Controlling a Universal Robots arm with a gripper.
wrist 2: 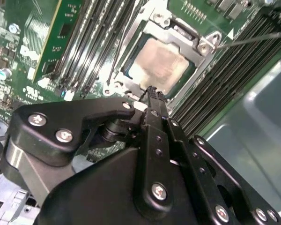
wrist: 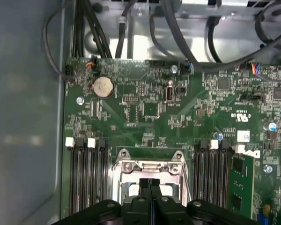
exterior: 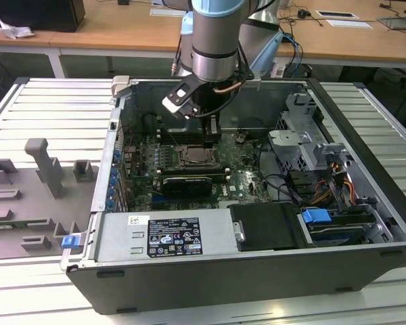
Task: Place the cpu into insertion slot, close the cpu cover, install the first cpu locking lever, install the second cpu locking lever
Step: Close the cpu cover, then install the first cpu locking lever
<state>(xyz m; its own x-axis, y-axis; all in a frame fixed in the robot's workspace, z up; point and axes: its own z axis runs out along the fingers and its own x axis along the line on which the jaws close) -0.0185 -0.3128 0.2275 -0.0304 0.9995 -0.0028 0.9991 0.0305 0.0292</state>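
Inspection finds the arm reaching down into the open computer case [exterior: 189,288], with the gripper [wrist 2: 152,92] directly over the socket area of the green circuit board [wrist: 145,112]. In both wrist views the fingers are pressed together with only a seam between them, and nothing is held. The cpu [wrist 2: 160,63] lies flat in the insertion slot [exterior: 197,158], its silvery-beige top exposed. The cpu cover [wrist 2: 174,29] is down over it, and its metal frame borders the chip on every visible side. In the second wrist view the fingertips sit just beside the cover's near edge, at one corner of the chip. Whether they touch the cover cannot be told. A thin metal lever [wrist 2: 255,38] runs out from a corner of the cover across the memory slots [wrist 2: 225,79], standing clear of the socket's side. In the exterior view the socket lies just below the fingers, near the middle of the board.
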